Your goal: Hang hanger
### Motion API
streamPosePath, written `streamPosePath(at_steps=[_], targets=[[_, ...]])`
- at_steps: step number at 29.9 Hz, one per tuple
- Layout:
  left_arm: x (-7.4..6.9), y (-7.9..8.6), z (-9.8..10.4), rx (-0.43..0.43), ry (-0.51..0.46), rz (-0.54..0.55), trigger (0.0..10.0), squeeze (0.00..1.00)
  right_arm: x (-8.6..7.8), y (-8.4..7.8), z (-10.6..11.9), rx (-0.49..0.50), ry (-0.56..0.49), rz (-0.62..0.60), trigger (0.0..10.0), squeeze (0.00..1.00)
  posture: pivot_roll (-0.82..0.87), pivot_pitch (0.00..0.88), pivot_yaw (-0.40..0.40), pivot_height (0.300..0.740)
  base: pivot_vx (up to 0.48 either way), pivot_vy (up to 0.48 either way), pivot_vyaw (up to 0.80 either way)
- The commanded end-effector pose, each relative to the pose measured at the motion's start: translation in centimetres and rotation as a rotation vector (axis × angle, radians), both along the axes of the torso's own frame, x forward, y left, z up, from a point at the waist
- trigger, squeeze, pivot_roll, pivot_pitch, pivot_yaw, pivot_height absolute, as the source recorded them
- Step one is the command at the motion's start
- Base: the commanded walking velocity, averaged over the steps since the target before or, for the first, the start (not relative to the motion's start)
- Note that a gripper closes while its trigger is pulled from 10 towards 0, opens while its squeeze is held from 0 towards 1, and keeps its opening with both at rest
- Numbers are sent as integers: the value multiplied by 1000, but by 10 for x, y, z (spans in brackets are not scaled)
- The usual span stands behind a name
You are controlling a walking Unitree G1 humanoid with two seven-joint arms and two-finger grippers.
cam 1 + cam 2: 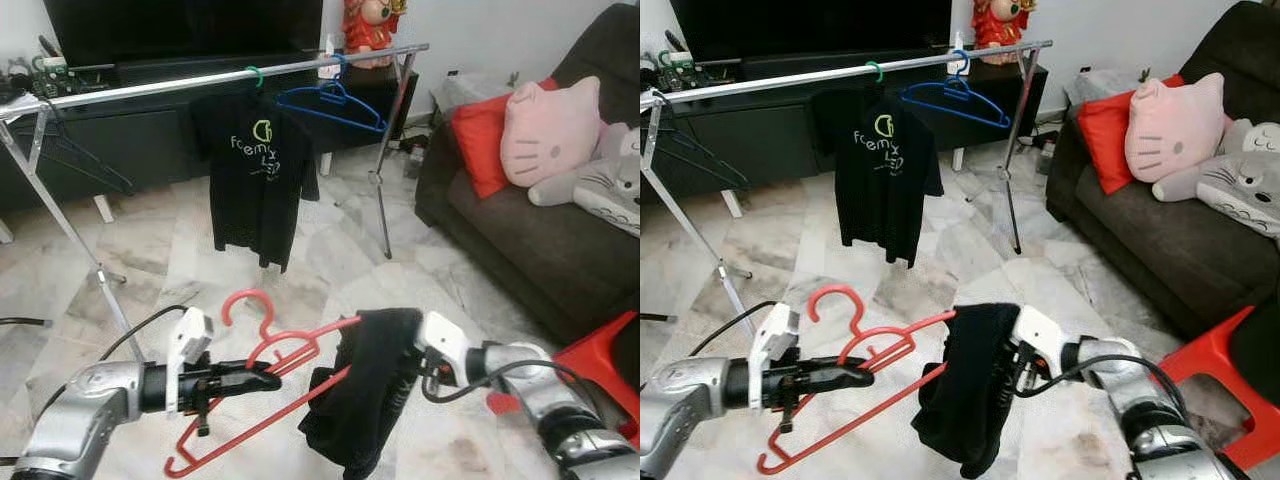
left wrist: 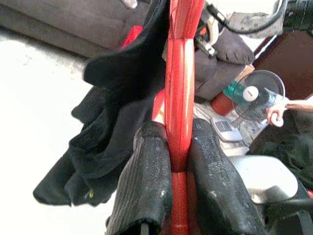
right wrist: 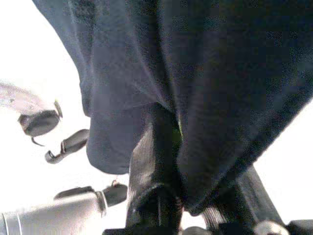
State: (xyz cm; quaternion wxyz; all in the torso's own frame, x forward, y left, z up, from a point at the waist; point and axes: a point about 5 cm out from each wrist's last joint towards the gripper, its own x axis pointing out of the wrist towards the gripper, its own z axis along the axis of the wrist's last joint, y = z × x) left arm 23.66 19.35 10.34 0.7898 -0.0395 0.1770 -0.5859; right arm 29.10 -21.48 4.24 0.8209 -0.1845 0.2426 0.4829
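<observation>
Two end effectors engaged | left end effector (image 1: 262,379) pinching red plastic hanger (image 1: 262,355) | right end effector (image 1: 400,372) buried in black cloth garment (image 1: 365,395), fingers' state indeterminable | advice: keep hook upright, lift to silver metal rail (image 1: 200,79).

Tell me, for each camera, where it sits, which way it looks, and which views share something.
Left eye view: on the head, looking forward and down at the clothes rack, sofa and both arms.
Right eye view: its stereo twin, same scene.
Left wrist view: along the left claw, shut on the red hanger.
Right wrist view: along the right claw, buried in the black garment.
Shared: hanger and garment appear in both eye views and the left wrist view.
</observation>
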Motion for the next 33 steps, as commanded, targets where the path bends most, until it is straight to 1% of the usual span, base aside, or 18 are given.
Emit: streamPosePath(at_steps=[1, 8, 9, 10, 13, 14, 15, 16, 17, 18, 20, 21, 22, 26, 27, 29, 30, 33], targets=[[-1, 7, 3, 28, -25, -3, 0, 0, 0, -14, 3, -23, -5, -38, 0, 0, -10, 0, -85, 740, 0, 0, 0], [-3, 20, -9, 106, 4, 32, 0, 0, 2, -25, 9, -41, -31, -83, 0, 0, -9, 0, -85, 740, 0, 0, 0], [-5, 24, -14, 144, 13, 42, 0, 0, 3, -27, 9, -55, -37, -101, 0, 0, -9, 0, -85, 740, 0, 0, 0], [-6, 25, -16, 156, 14, 46, 0, 0, 3, -28, 9, -59, -38, -104, 0, 0, -9, 0, -85, 740, 0, 0, 0], [-3, 34, -27, 232, 10, 126, 0, 0, 3, -30, 6, -74, -58, -161, 0, 0, -5, 0, -85, 740, 0, 0, 0], [-3, 34, -27, 232, 10, 126, 0, 0, 3, -30, 6, -74, -58, -161, 0, 0, -5, 0, -85, 740, 0, 0, 0], [-2, 36, -34, 269, 2, 172, 941, 0, 4, -29, 4, -65, -63, -204, 0, 0, -3, 0, -85, 740, 0, 0, 0], [0, 39, -40, 307, -8, 225, 1255, 0, 4, -29, 2, -60, -71, -250, 0, 0, 1, 0, -85, 740, 0, 0, 0], [1, 40, -44, 322, -13, 253, 2510, 0, 4, -28, 0, -55, -77, -271, 0, 0, 2, 0, -85, 740, 0, 0, 0], [2, 42, -49, 341, -18, 299, 5569, 0, 4, -28, -2, -51, -80, -302, 0, 0, 2, 0, -85, 740, 0, 0, 0], [3, 44, -51, 353, -20, 328, 5569, 0, 3, -29, -3, -53, -77, -324, 0, 0, 2, 0, -85, 740, 0, 0, 0], [0, 45, -57, 355, -10, 340, 4863, 0, 1, -28, -8, -57, -81, -341, 0, 0, 3, 0, -81, 740, 0, 0, 0], [0, 46, -62, 378, -3, 373, 10000, 0, 0, -27, -10, -50, -85, -379, 0, 0, 5, 0, -75, 740, 0, 0, 0], [3, 48, -80, 462, -18, 490, 10000, 0, 5, -27, -14, 4, -113, -599, 0, 0, 6, 0, -64, 740, 0, 0, 0], [3, 50, -92, 510, 13, 577, 10000, 0, 7, -26, -15, 46, -128, -709, 0, 0, 6, 0, -64, 740, 0, 0, 0], [-2, 52, -106, 593, 20, 620, 10000, 0, 7, -24, -18, 112, -122, -822, 0, 0, 7, 0, -55, 740, 0, 0, 0], [-6, 52, -117, 616, 52, 690, 10000, 0, 7, -22, -19, 145, -144, -902, 0, 0, 7, 0, -47, 740, 0, 0, 0], [-16, 58, -132, 684, 95, 811, 10000, 0, 6, -18, -20, 216, -190, -1020, 0, 0, 3, 0, -25, 740, 0, 0, 0]])
